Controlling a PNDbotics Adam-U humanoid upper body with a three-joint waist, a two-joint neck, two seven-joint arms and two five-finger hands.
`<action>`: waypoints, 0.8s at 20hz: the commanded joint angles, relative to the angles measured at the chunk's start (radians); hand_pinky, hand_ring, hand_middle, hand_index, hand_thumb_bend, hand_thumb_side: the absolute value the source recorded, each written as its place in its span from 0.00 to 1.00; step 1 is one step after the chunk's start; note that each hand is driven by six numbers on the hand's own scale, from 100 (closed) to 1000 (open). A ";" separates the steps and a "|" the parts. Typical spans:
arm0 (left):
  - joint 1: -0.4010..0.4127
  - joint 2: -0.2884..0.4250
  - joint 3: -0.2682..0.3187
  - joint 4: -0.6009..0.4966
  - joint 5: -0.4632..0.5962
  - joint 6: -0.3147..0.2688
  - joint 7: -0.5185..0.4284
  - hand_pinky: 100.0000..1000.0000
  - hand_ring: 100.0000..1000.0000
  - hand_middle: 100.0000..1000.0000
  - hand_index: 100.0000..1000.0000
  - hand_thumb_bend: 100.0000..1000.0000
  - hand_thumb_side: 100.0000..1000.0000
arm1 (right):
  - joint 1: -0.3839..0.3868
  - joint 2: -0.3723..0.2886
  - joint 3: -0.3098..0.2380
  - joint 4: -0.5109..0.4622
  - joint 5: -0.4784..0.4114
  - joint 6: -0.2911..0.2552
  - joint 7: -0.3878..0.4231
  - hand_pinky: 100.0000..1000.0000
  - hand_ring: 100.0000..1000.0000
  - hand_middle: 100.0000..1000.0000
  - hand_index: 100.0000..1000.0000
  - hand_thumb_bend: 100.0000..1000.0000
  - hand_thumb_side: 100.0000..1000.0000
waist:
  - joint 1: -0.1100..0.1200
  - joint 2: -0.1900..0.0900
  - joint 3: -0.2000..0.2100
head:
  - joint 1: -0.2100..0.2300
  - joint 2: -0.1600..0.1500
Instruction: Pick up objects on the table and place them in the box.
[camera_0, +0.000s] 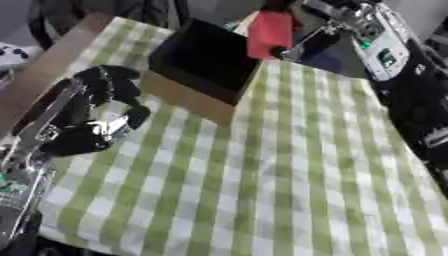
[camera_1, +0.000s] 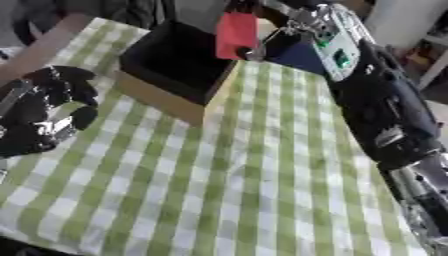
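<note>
Red block (camera_0: 269, 34) is up in the right hand (camera_0: 302, 46), held at the far right corner of the box (camera_0: 188, 97), just above its rim. Fingers of that hand look curled round the block's upper end, though blur hides how far they wrap. Box is dark inside with tan outer walls, sitting at the far end of the worktop (camera_0: 289, 190), which wears a green and white checked cloth. I cannot tell whether anything already lies in the box; the inside reads as plain black. Left hand (camera_0: 96, 112) hovers idle over the left side of the cloth, fingers loosely bent, holding nothing. No other loose object shows on the cloth. My read: this looks like the last item, lifted and carried, not yet released. Left to do: move it over the opening and let go.
</note>
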 joint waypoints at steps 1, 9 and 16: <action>-0.016 0.000 0.000 -0.021 0.003 -0.004 -0.005 0.69 0.54 0.51 0.75 0.44 0.32 | -0.023 -0.026 -0.002 -0.027 -0.014 -0.001 0.007 0.73 0.60 0.41 0.74 0.28 0.00 | 0.010 -0.013 0.003 | -0.016 -0.013; -0.036 -0.020 -0.003 -0.046 0.015 -0.016 -0.020 0.69 0.54 0.51 0.75 0.44 0.32 | -0.017 -0.023 -0.005 -0.020 -0.008 0.000 0.000 0.74 0.61 0.44 0.75 0.27 0.00 | -0.006 0.003 0.101 | -0.118 -0.013; -0.044 -0.023 -0.004 -0.065 0.021 -0.014 -0.024 0.69 0.54 0.51 0.75 0.44 0.32 | -0.011 -0.016 -0.013 0.007 0.024 0.009 -0.025 0.74 0.63 0.47 0.76 0.27 0.00 | -0.014 0.017 0.122 | -0.137 -0.017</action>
